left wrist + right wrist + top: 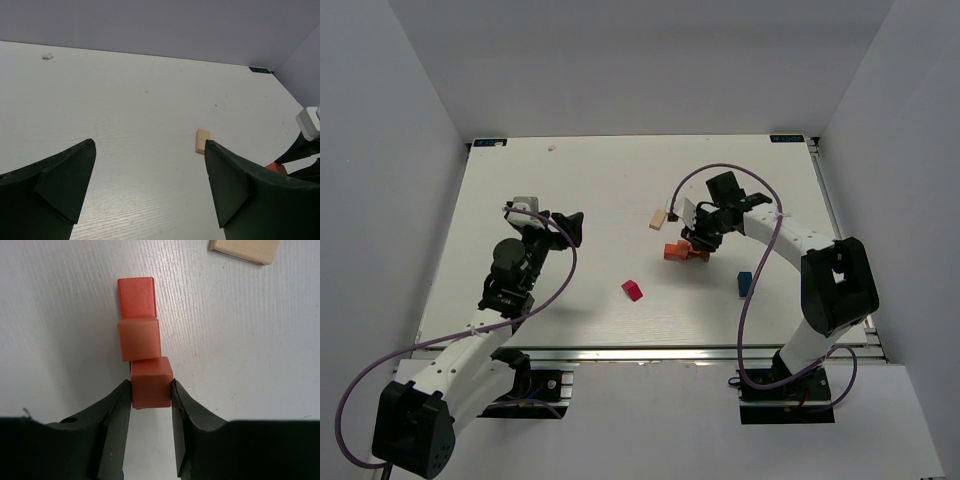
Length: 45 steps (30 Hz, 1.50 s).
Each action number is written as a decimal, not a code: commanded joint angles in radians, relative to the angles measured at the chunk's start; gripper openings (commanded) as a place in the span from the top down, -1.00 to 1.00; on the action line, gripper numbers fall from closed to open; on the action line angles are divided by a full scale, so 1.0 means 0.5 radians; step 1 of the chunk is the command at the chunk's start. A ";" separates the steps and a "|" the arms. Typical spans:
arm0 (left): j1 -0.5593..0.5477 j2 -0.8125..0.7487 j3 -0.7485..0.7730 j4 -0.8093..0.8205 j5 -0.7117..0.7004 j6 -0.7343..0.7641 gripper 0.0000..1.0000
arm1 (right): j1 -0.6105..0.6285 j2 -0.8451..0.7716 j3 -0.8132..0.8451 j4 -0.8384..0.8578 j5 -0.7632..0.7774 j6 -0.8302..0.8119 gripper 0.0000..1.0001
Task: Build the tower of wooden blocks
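Now | right tool [151, 388] clamps red-brown cube [151, 377] | left tool [150, 145] wide open, empty

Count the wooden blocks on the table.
6. Three clustered at the right gripper: orange-red block, salmon cube, red-brown cube between its fingers. Tan block beyond; magenta-red block nearer, leftward; blue block nearer, rightward. Others may be hidden.
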 commanded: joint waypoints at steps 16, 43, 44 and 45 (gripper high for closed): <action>0.007 0.158 0.192 -0.079 -0.030 -0.003 -0.96 | 0.046 -0.006 -0.028 0.046 0.052 -0.054 0.52; 0.007 0.219 0.204 -0.119 -0.036 0.021 -0.96 | 0.104 0.018 -0.025 0.009 0.129 -0.119 0.37; 0.007 0.222 0.210 -0.125 -0.036 0.024 -0.96 | 0.107 0.021 -0.028 0.009 0.129 -0.125 0.37; 0.007 0.222 0.216 -0.131 -0.036 0.027 -0.96 | 0.107 0.021 -0.028 0.009 0.129 -0.125 0.37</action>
